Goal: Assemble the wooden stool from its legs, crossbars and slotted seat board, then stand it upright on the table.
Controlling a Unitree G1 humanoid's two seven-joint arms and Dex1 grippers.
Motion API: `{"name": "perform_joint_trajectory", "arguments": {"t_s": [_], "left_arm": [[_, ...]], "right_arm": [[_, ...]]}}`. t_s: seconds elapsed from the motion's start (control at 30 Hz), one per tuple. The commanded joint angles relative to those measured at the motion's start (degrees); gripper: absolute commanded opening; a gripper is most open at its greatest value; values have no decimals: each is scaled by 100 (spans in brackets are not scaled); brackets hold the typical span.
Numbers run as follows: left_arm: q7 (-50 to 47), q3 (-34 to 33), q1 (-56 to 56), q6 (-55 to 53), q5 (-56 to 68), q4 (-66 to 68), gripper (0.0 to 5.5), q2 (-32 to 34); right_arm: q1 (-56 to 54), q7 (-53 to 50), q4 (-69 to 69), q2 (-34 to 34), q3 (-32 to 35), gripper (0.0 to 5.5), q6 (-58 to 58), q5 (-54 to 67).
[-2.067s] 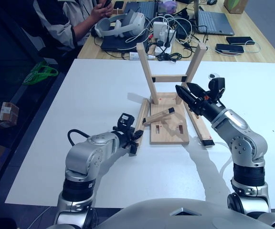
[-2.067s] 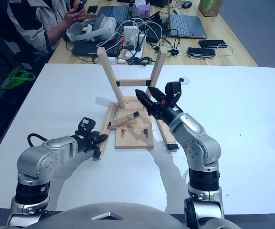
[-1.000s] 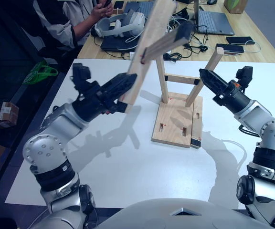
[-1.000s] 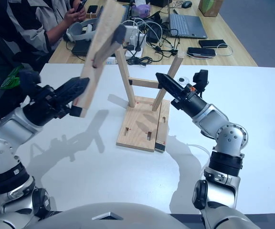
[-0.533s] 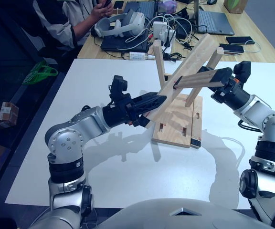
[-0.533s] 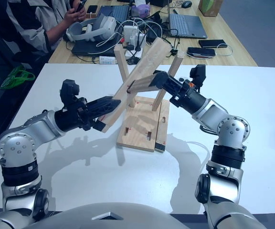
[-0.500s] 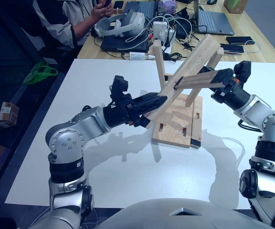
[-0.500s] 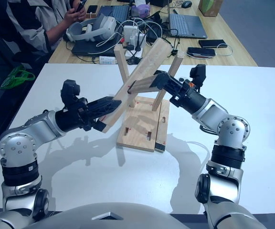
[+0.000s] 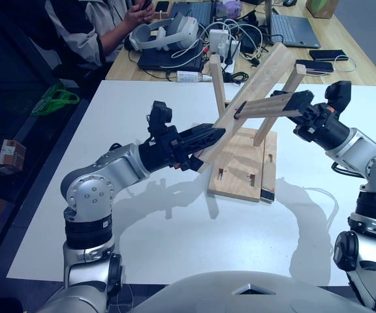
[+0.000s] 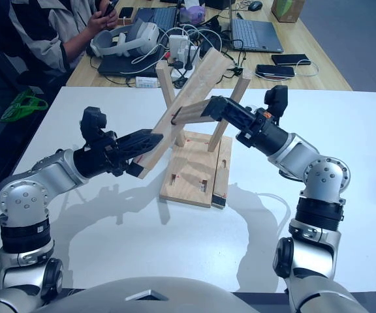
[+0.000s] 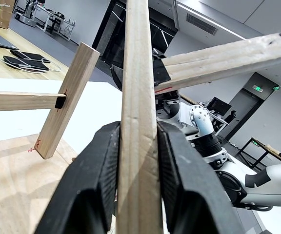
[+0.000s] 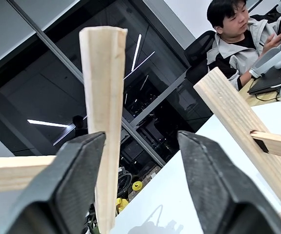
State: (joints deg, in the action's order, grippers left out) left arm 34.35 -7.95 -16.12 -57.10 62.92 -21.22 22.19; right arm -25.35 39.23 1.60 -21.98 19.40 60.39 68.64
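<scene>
The left gripper [image 11: 138,127] has its two black fingers [image 11: 99,185] pressed flat on opposite faces of a long pale wooden leg [image 11: 136,58], clamping it close to its lower end. The leg is held in the air on a slant. Its lower end is near the left edge of the board and its upper end is high over the far side of the board. A short pale wooden crossbar [image 9: 266,105] with a black-tipped end is joined to this leg partway up and sticks out to the right, ending at the right gripper's fingers in the head views.

The right gripper [image 12: 140,146] has its black fingers [image 12: 77,190] spread apart on either side of the same leg. The wood lies close against one finger, with clear space before the other, so nothing is clamped there.

Below them, the pale rectangular slotted seat board [image 9: 237,186] lies flat on the white table [image 9: 129,104]. Two upright wooden legs [image 9: 217,81] stand in the board's far end, and a thin black-ended rail [image 11: 18,100] runs between them. A fourth wooden leg [image 10: 222,169] lies flat along the board's right edge, touching it.

Behind the table is a light wooden desk [image 9: 364,62] that carries a white headset [image 9: 165,32], laptops and cables.
</scene>
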Motion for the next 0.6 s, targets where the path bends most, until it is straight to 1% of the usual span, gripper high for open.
{"name": "perform_joint_trajectory", "arguments": {"t_s": [0.03,0.1,0.2,0.37,0.43,0.6], "left_arm": [[-2,101,-36,59,-55,13,101,41],[-11,184,6,38,-39,-51,101,19],[-24,336,92,34,-45,-147,101,-5],[-67,468,117,64,-35,-198,101,-14],[-91,485,116,75,-27,-207,101,-12],[-150,515,54,183,-139,-184,101,-41]], "right_arm": [[5,166,-241,-111,-97,340,63,46],[-22,226,-247,-118,-97,379,107,128],[-145,256,-191,-89,-91,383,172,240],[-271,190,-21,-15,41,305,293,578],[-298,119,35,0,101,266,312,719],[-283,35,51,20,95,182,375,961]]}}
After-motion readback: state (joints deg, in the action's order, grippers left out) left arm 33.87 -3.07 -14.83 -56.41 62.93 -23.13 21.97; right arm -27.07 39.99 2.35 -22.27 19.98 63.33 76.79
